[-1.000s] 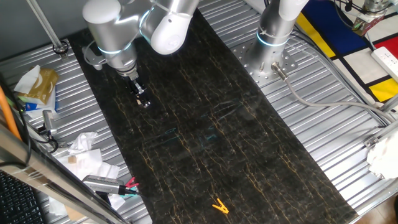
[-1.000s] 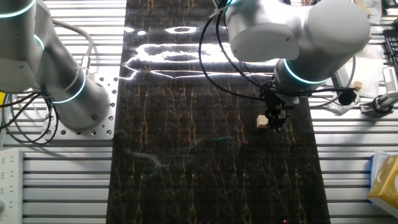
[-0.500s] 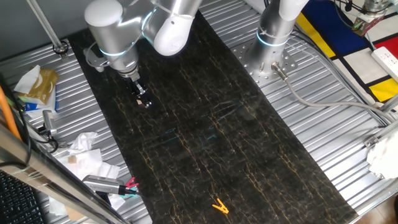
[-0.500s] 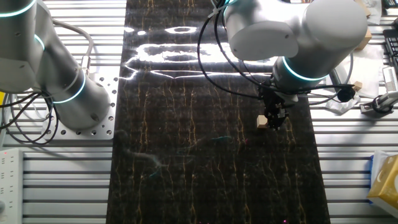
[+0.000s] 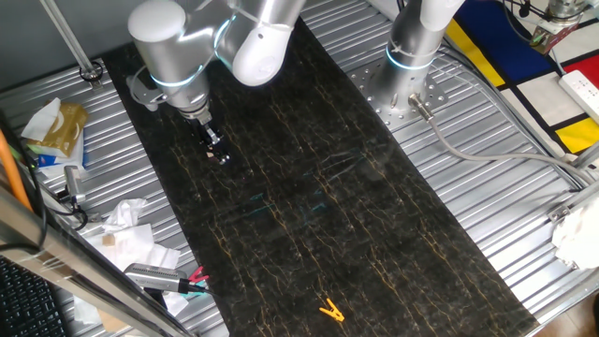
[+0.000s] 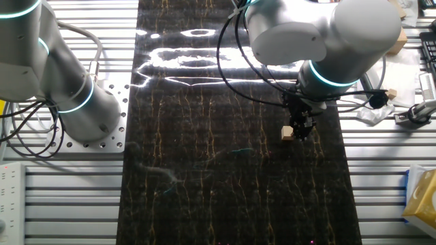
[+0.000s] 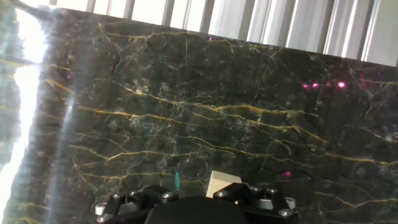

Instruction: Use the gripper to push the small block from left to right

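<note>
One small block (image 6: pixel 288 133) is seen touching the pincer (image 6: pixel 302 131) on the desk (image 6: pixel 204 177); pincer width cannot be told.

Overhead light is glaring white across the far end of the dark mat (image 6: pixel 177 51). In the hand view, glare is washing out the left edge, and pink specks are dotting the mat.

My table (image 5: pixel 524 197) is ribbed metal, with a dark marble-patterned mat (image 5: pixel 309 178) running diagonally across it. On the mat lie the small block (image 6: pixel 288 133), right of centre in the other fixed view, and a yellow-orange clip (image 5: pixel 329 310) near the bottom edge.
</note>
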